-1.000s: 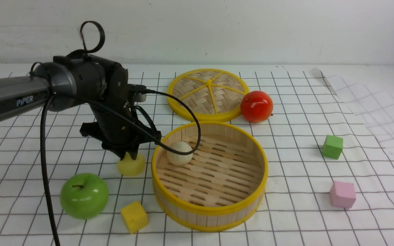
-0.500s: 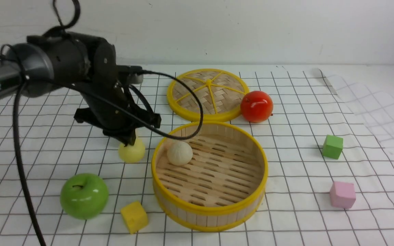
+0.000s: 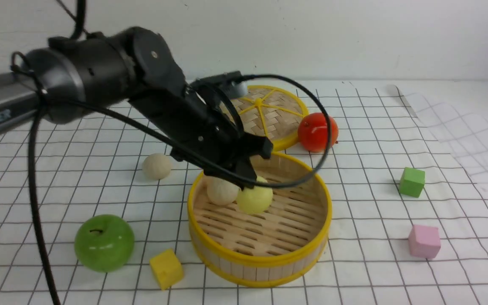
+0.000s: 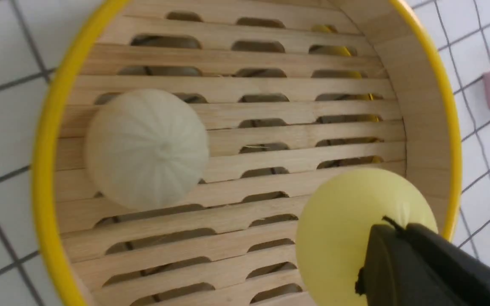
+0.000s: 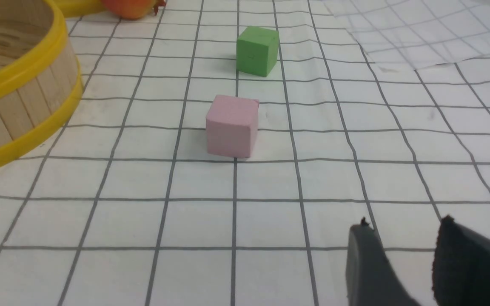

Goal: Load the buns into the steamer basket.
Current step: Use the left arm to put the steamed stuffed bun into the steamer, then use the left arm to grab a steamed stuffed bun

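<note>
Left hand [image 3: 246, 186]: pinching the pale yellow bun [image 3: 254, 200], holding it over the basket [image 3: 260, 220]. One off-white bun [image 3: 222, 190]: sitting inside, towards the basket's ten o'clock. Second off-white bun [image 3: 156, 166]: lying on the desk [image 3: 367, 271], outside, at ten o'clock. Green apple [image 3: 104, 242]: resting at about eight o'clock from the basket.

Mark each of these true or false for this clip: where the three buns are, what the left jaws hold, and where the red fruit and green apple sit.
1. The left jaws grip the pale yellow bun. True.
2. All three buns are inside the steamer basket. False: one off-white bun is outside, on the grid surface.
3. The red fruit is beside the woven lid. True.
4. The green apple is in the basket. False: it sits outside it.
</note>
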Action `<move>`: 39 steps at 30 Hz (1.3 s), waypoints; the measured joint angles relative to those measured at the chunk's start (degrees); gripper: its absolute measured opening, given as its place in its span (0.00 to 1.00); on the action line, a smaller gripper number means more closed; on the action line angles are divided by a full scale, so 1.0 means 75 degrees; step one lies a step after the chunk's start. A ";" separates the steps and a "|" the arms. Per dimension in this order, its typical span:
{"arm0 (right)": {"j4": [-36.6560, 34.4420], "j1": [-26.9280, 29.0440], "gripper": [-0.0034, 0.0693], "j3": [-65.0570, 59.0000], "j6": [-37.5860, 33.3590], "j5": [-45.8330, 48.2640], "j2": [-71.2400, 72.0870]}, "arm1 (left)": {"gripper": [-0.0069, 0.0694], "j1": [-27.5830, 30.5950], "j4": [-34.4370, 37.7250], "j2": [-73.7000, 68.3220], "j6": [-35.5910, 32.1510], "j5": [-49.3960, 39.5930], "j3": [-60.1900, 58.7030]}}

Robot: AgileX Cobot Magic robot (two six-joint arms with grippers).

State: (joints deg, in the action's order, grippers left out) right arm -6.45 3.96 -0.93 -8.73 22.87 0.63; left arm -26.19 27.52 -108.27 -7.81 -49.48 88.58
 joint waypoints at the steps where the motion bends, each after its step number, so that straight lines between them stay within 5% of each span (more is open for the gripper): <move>1: 0.0000 0.0000 0.38 0.0000 0.0000 0.0000 0.0000 | 0.07 -0.0158 -0.0264 -0.0171 0.0117 0.0035 0.0000; 14: 0.0000 0.0000 0.38 0.0000 0.0000 0.0000 0.0000 | 0.18 -0.0432 -0.1664 -0.0502 0.1519 0.0242 -0.0007; 26: 0.0000 0.0000 0.38 0.0000 0.0000 0.0000 0.0000 | 0.49 -0.0439 -0.2660 -0.0001 0.1834 0.0262 -0.0007; 32: 0.0000 0.0000 0.38 0.0000 0.0000 0.0000 0.0000 | 0.51 0.0306 -0.4250 0.0558 0.3296 0.0859 0.0000; 39: 0.0000 0.0000 0.38 0.0000 0.0000 0.0000 0.0000 | 0.51 0.1490 -0.4269 0.0073 0.3813 0.1327 0.0000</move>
State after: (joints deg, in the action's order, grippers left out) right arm -6.45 3.96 -0.93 -8.73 22.87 0.63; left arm -15.02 -4.49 -107.72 20.78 -39.53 88.58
